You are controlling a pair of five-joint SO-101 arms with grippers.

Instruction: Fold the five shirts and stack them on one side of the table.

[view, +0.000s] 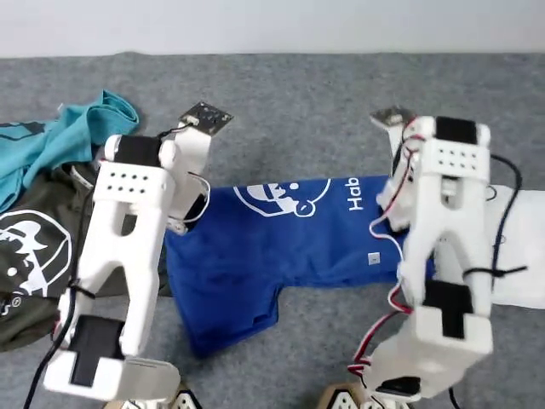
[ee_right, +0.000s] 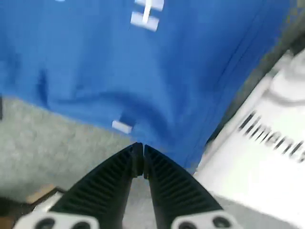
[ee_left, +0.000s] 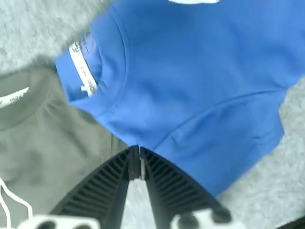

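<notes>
Between the two arms the blue shirt [view: 281,247] lies folded in half lengthwise. Left gripper [ee_left: 135,164] is shut and empty above its shoulder edge, right gripper [ee_right: 139,160] likewise above its hem. Teal shirt [view: 68,136], olive shirt [view: 34,256] and white shirt [view: 524,256] wait alongside; most folding remains.

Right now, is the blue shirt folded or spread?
Folded. The blue shirt lies flat with its print up and one sleeve sticking out; the other half is folded under.
</notes>
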